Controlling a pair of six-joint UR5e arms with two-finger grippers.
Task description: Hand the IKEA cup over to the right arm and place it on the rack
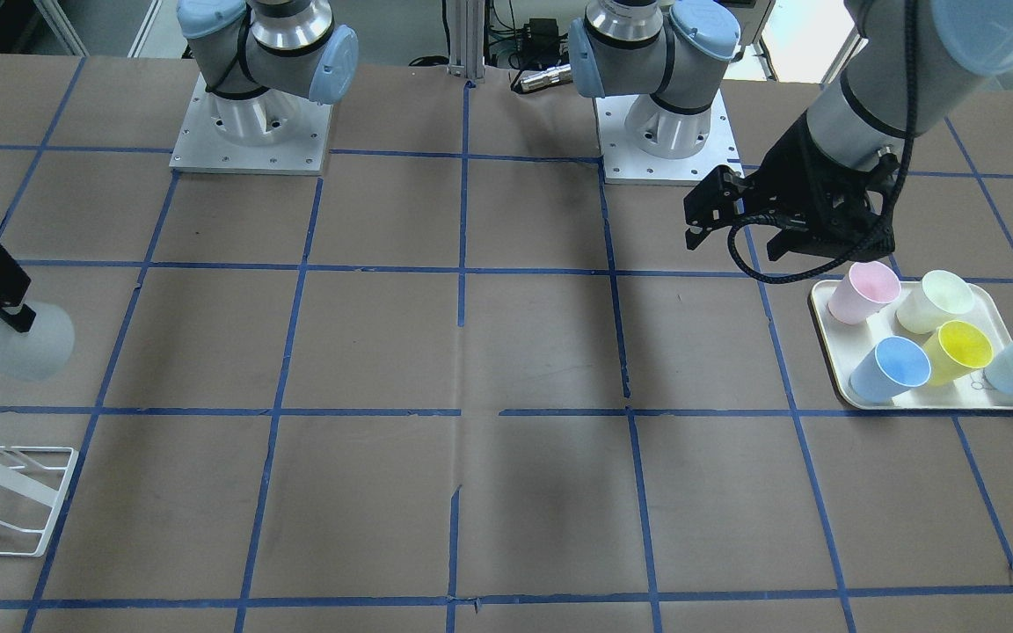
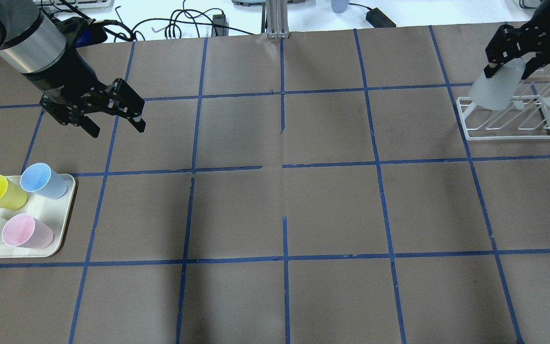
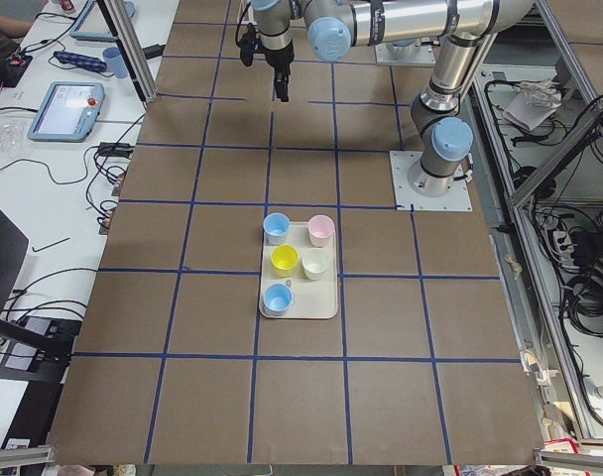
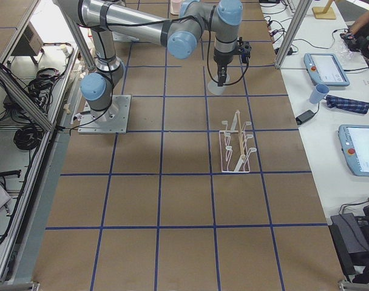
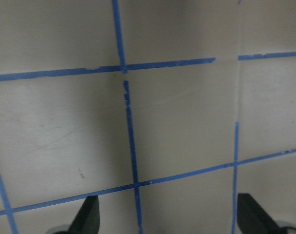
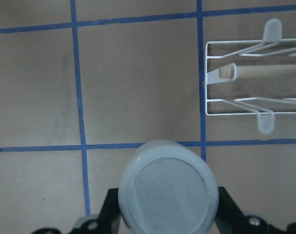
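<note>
Smack against my right wrist cam is the round base of the small pale grey tapered plastic tumbler (image 6: pixel 167 190), with a black finger pressed to either side of it. So the bulky black right gripper (image 2: pixel 509 67) is clamped on that tumbler, gripping it near the base end, and the mouth points away from the wrist.

Biggest to smallest from here. The brown paper-covered table (image 2: pixel 284 215) has a blue tape grid all over it. The silver right arm with light-blue joint caps (image 4: pixel 136 27) reaches out to the far right end of it. The silver left arm with the braided black cable (image 2: pixel 31 48) is over at the other end. Its black left gripper (image 2: pixel 116 126) has its fingers spread wide with nothing between them, and only bare table shows in its wrist cam.

Near it sits the cream rectangular tray (image 2: pixel 65 215), which carries five coloured plastic tumblers (image 1: pixel 889 369): two light blue, one yellow, one pink, one cream-green.

The small white wire-frame drying rack (image 2: pixel 509 137) is on the right. The grey tumbler hangs tilted just off the rack's end, beside the wooden-tipped peg (image 6: pixel 228 71), and isn't on any prong.
</note>
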